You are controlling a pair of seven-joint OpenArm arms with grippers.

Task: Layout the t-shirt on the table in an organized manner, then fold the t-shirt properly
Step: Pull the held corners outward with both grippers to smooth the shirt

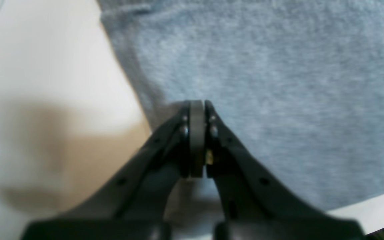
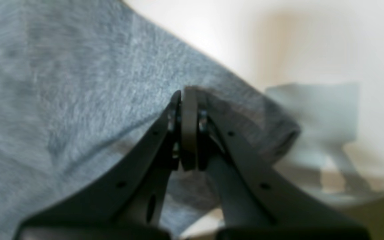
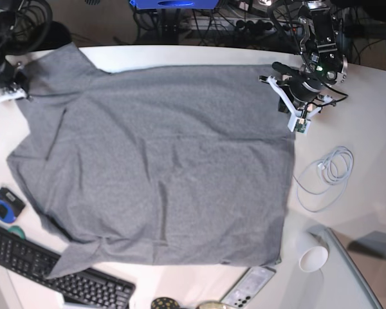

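**Shirt spread flat, both grippers pinching far corners**

The table carries the t-shirt, spread nearly flat across its middle, one sleeve bunched at the near edge over the keyboard. Left gripper: jaws fully closed, nipping fabric at the shirt's far edge. Right gripper: jaws likewise closed on a fold of cloth at the opposite far corner. Risks, as judged: thin pinches could slip under tension; dragging could snag the white cable or tip the cup.
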